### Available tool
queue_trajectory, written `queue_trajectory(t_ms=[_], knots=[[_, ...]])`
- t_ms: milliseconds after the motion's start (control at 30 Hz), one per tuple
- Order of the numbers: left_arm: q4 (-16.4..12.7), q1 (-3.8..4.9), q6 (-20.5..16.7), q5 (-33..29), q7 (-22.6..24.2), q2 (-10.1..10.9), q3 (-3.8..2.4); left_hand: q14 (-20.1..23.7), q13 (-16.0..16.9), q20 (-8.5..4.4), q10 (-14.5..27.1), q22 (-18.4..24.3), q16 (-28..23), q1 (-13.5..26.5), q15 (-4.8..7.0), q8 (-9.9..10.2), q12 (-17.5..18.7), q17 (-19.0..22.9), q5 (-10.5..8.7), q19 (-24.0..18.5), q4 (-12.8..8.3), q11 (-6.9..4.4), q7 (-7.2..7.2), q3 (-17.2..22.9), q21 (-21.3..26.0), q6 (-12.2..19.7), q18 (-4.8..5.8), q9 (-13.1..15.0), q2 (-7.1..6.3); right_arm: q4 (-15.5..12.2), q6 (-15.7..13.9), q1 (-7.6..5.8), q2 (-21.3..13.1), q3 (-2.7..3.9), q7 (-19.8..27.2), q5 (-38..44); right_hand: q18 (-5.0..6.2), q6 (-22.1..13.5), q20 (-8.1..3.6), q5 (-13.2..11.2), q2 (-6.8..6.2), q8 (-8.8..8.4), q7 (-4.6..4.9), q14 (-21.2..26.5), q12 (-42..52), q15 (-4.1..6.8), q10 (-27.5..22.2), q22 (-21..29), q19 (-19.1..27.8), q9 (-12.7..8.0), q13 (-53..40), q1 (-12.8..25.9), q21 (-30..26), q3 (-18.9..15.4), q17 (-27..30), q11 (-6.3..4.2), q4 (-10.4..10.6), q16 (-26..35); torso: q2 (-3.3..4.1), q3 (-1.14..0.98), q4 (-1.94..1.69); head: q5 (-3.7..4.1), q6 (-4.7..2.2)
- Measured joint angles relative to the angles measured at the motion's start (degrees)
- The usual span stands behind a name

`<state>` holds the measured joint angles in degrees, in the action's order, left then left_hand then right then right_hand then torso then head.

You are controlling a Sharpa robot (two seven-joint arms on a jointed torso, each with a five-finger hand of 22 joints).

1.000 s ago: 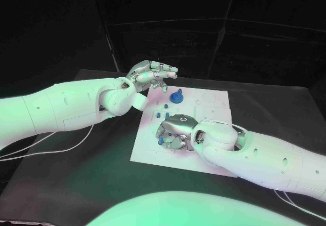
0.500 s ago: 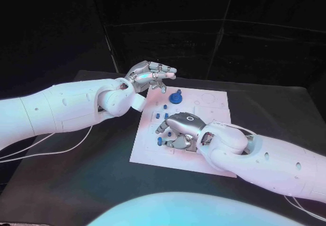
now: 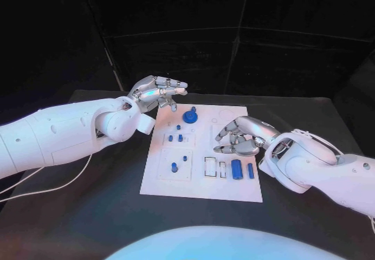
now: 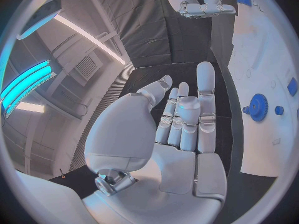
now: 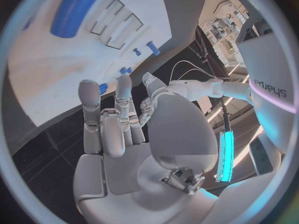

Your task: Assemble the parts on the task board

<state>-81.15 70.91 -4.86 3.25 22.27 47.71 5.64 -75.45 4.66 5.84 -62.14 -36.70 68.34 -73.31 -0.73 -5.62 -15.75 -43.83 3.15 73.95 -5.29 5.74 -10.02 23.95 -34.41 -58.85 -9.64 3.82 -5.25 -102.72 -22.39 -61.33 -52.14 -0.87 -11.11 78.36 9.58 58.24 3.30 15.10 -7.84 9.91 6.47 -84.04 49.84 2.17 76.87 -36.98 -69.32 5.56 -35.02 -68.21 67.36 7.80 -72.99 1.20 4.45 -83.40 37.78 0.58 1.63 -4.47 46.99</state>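
- White task board point(image 3: 199, 184) lies flat in the middle of the black tabletop point(image 3: 94, 200), between the two arms.
- Blue parts are on it: a gear-like round part point(image 3: 190, 115) near the far edge, small pegs point(image 3: 178, 128) just in front of it, and a short cylinder point(image 3: 236, 166) with a thin bar point(image 3: 250, 170) beside it near the right edge.
- Left hand point(image 3: 159, 90) hovers over the board's far left corner; its fingers are loosely bent and nothing is held in it. The left wrist view shows its palm bare, fingers point(image 4: 206, 92) partly bent and close together.
- Right hand point(image 3: 244, 136) is over the board's right edge, just behind the cylinder, fingers curled partway, holding nothing. The right wrist view shows its palm bare too.
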Motion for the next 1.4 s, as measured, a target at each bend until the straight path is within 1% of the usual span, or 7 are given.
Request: queue_trajectory(t_ms=[33, 167, 300, 500, 700, 967, 1400], knots=[[-0.01, 0.0, 0.0, 0.0, 0.0, 0.03, 0.01, 0.0, 0.0, 0.0, 0.0, 0.0, 0.0, 0.0, 0.0, 0.0, 0.0, 0.0, 0.0, 0.0, 0.0, 0.0, 0.0, 0.0, 0.0, 0.0, 0.0, 0.0, 0.0, -0.11, -0.2, -0.05, -0.87, -0.01, -0.7, -1.28, -0.76, -0.38, -0.43, 0.62, 0.47, 1.93, -0.34, 0.1, 11.38, 0.14, -0.29, -1.11, -0.46, 0.5, -12.35, -0.31, 0.7, -2.21, -1.41, -0.29, 1.29, -1.03, -0.04, 0.03, 0.08, 0.38, -0.08], [-0.1, 0.0, 0.02, 0.0, -0.02, 0.03, 0.01, 0.0, 0.0, 0.0, 0.0, 0.0, 0.0, 0.0, 0.0, 0.0, 0.0, 0.0, 0.0, 0.0, 0.0, 0.0, 0.2, 0.0, 0.0, 0.21, 0.0, 0.0, 0.0, -0.56, -0.7, -0.14, -3.56, -0.02, -3.79, -4.9, -0.75, -1.28, 0.0, 0.75, 1.84, 5.24, -0.17, -0.01, 22.65, 0.42, 1.29, -2.6, -0.86, 1.54, -27.01, -0.39, 1.19, -5.59, -1.97, 0.24, 3.87, -2.38, -0.26, 0.1, 0.4, 1.97, -0.21], [-0.18, 0.0, 0.03, 0.0, -0.02, 0.1, 0.01, 0.0, 0.0, 0.0, 0.0, -0.01, 0.0, 0.0, 0.0, 0.0, 0.0, 0.0, 0.0, 0.0, 0.0, 0.0, 0.2, 0.0, 0.0, 0.21, 0.0, 0.0, 0.0, -1.0, -0.74, -0.07, -5.15, -0.04, -6.92, -6.04, -0.74, -2.26, 0.1, 1.46, 2.06, 7.25, -0.39, 0.0, 26.43, 0.42, 2.67, -3.07, -0.97, 2.32, -32.5, -0.16, 1.58, -8.33, -1.97, 0.23, 5.78, -2.96, -0.43, 0.16, 0.64, 2.95, 0.05], [-0.21, 0.0, 0.05, 0.0, -0.03, 0.38, 0.01, 0.0, 0.0, 0.0, 0.0, -0.01, 0.0, 0.0, 0.0, 0.0, 0.0, 0.0, 0.0, 0.0, 0.0, 0.0, 0.2, 0.0, 0.0, 0.21, 0.0, 0.0, 0.0, -2.11, -0.34, 1.7, -6.69, -0.06, -12.27, -5.5, -0.74, -3.04, 0.1, 1.54, 2.06, 9.92, -0.56, 0.0, 27.6, 0.42, 2.67, -3.22, -0.97, 3.45, -35.01, -0.16, 1.58, -11.31, -1.96, 0.23, 8.17, -2.96, -0.69, 0.31, 1.07, 3.59, 0.37], [-0.22, 0.0, 0.07, 0.0, -0.04, 0.41, 0.01, 0.0, 0.0, 0.0, 0.0, -0.01, 0.0, 0.21, 0.0, 0.0, -0.24, -0.01, 0.0, 0.0, 0.16, 0.0, 0.2, -0.16, 0.24, 0.2, 0.0, 0.0, 0.21, -2.82, 0.93, 3.38, -6.37, -0.18, -15.52, -2.03, -0.73, -3.57, 0.1, 1.54, 2.06, 11.36, -0.69, 0.0, 28.03, 0.42, 2.87, -3.32, -0.97, 4.09, -35.82, -0.16, 1.58, -13.09, -1.96, 0.02, 9.63, -3.18, -0.81, 0.42, 1.36, 3.65, 0.55], [-0.24, 0.0, 0.08, 0.01, -0.04, 0.62, 0.02, 0.0, 0.0, 0.0, 0.0, 0.0, 0.0, 0.21, 0.0, 0.0, -0.24, -0.01, 0.0, 0.0, 0.16, 0.0, 0.2, -0.16, 0.24, 0.2, 0.0, 0.0, 0.21, -2.83, 2.52, 4.48, -5.61, -0.16, -17.34, 1.5, -0.72, -4.13, 0.1, 1.08, 2.22, 12.89, -0.82, 0.0, 28.03, 0.41, 3.21, -3.45, -0.97, 4.74, -36.63, -0.33, 1.58, -15.26, -1.95, -0.06, 11.81, -3.18, -0.81, 0.44, 1.37, 3.96, 0.62], [-0.23, 0.0, 0.15, 0.01, -0.08, 0.59, 0.02, 0.0, 0.0, 0.0, 0.0, 0.03, 0.0, 0.21, 0.0, 0.0, -0.24, -0.01, 0.0, 0.0, 0.15, 0.0, 0.0, -0.47, 0.24, 0.41, -0.01, 0.0, 0.21, -1.52, 4.18, 5.91, -3.33, -0.19, -17.99, 3.86, -0.7, -4.12, 0.1, 0.86, 2.22, 13.38, -0.82, 0.0, 28.24, 0.41, 3.3, -3.62, -0.97, 4.97, -37.02, -0.33, 1.58, -15.51, -1.95, 0.01, 12.05, -3.18, -0.73, 0.36, 1.41, 4.06, 0.73]])
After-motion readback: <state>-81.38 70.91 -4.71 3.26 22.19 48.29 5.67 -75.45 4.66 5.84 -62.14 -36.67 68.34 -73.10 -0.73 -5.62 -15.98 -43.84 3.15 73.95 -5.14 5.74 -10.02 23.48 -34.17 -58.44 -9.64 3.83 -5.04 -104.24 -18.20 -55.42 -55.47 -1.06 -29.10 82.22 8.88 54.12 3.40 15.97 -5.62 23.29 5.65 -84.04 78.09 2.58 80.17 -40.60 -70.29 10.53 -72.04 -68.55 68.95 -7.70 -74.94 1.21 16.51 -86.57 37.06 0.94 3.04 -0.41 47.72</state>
